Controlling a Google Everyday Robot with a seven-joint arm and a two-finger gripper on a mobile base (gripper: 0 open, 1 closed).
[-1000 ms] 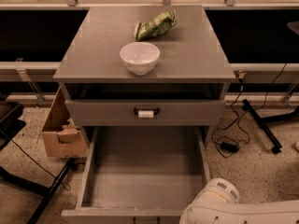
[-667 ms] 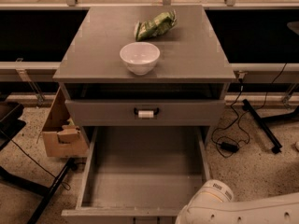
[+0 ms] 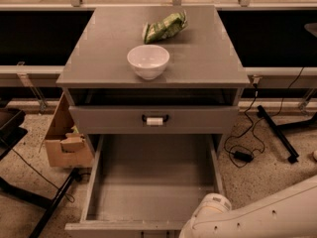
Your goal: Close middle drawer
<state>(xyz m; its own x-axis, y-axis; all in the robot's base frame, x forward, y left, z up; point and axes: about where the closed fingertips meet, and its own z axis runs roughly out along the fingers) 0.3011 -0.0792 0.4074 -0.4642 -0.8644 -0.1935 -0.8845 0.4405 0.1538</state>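
Observation:
The middle drawer (image 3: pixel 153 182) is pulled far out toward me, showing its long, shallow, empty grey interior. Its front edge (image 3: pixel 124 227) lies along the bottom of the view, and its handle just shows there. Above it, a narrower grey drawer front (image 3: pixel 114 120) carries a black handle with a white tag (image 3: pixel 154 119). My white arm (image 3: pixel 257 217) comes in from the bottom right, with its rounded joint (image 3: pixel 210 209) over the drawer's front right corner. My gripper is out of view below the frame.
A white bowl (image 3: pixel 148 61) and a green crumpled bag (image 3: pixel 163 28) sit on the cabinet top (image 3: pixel 99 53). A cardboard box (image 3: pixel 67 143) stands at the left of the cabinet. Black stand legs (image 3: pixel 49 207) and cables (image 3: pixel 242 155) lie on the floor on both sides.
My arm's rounded joint has shifted a little to the left along the bottom of the view. The drawer has not visibly moved.

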